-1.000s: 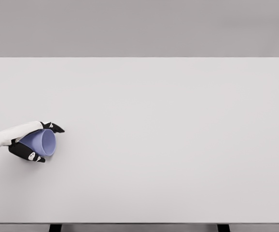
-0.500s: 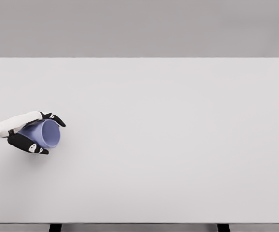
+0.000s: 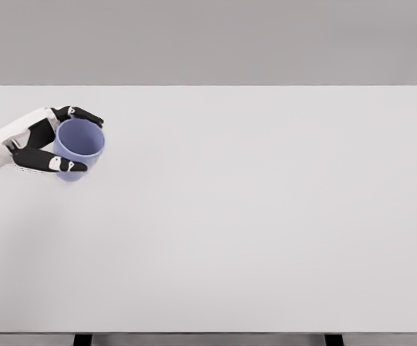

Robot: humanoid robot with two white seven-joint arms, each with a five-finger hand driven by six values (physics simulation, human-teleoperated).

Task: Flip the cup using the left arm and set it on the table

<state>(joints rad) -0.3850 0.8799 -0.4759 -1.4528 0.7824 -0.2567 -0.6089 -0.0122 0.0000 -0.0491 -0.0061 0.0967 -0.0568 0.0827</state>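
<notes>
A lavender-blue cup [image 3: 78, 148] is held near the left side of the white table [image 3: 252, 216], its open mouth turned up and toward me. My left hand [image 3: 70, 140] comes in from the left edge and is shut on the cup, black fingers [image 3: 86, 114] over the far rim and the thumb [image 3: 58, 165] across the near wall. Whether the cup's base touches the table I cannot tell. The right arm does not show.
The table's far edge [image 3: 208, 86] meets a grey wall. Two dark table legs [image 3: 83, 339] show below the front edge.
The left hand has risen and moved toward the far side with the cup. The cup has turned from lying on its side, mouth to the right, to nearly upright with its mouth up.
</notes>
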